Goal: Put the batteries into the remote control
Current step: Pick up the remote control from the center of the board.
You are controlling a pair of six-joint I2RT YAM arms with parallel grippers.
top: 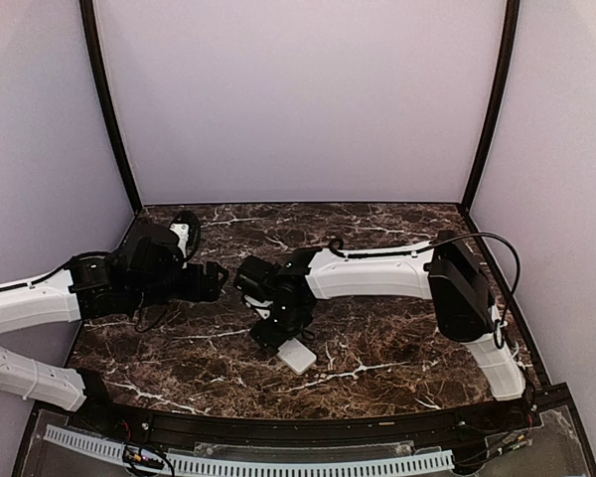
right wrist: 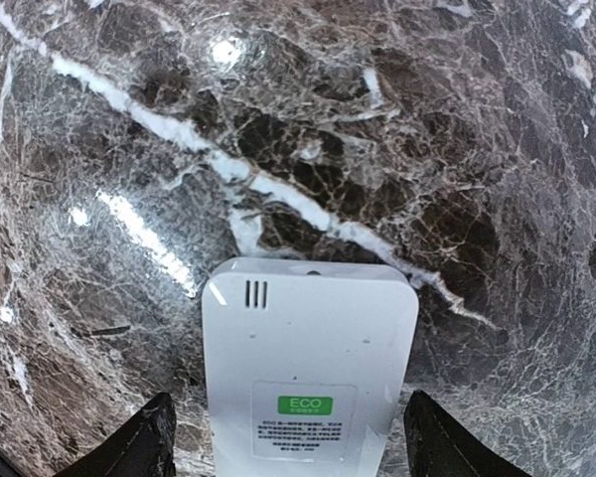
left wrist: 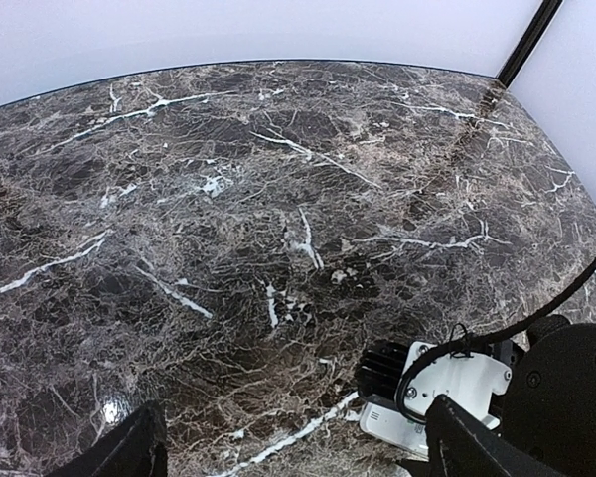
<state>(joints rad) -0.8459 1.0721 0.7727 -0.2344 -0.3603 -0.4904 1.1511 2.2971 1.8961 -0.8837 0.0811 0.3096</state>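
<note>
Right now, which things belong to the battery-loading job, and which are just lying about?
Job: remote control, back side up, straddled by the open right pincer. No batteries visible.
Not the job: marble table, black cable on the right arm.

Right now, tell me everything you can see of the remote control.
The remote control is a flat white plastic rectangle with rounded corners, lying flat on the brown marble table. The upward face shows three small slots, a label with a green ECO patch and fine print, and no buttons. The open right claw straddles one end; contact is unclear.
</note>
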